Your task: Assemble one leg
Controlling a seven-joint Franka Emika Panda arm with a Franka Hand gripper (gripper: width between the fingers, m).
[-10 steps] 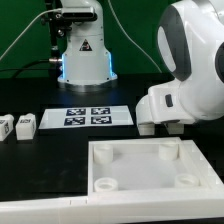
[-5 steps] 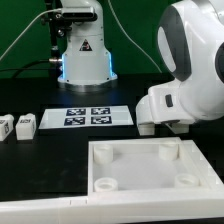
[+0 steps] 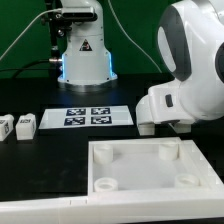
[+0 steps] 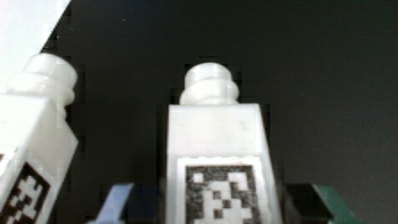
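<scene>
In the wrist view a white leg (image 4: 217, 135) with a rounded peg on its end and a black-and-white tag lies between my gripper's (image 4: 222, 208) fingertips (image 4: 121, 203). The jaws are closed on the leg. A second leg (image 4: 36, 130) lies right beside it. In the exterior view the arm (image 3: 185, 75) hangs low at the exterior view's right and hides the gripper. Two more legs (image 3: 5, 126) (image 3: 26, 124) stand at the exterior view's left.
The large white tray-like piece with round corner sockets (image 3: 150, 190) lies at the front. The marker board (image 3: 88, 116) lies in the middle. The robot base (image 3: 82, 55) stands at the back. The table is black.
</scene>
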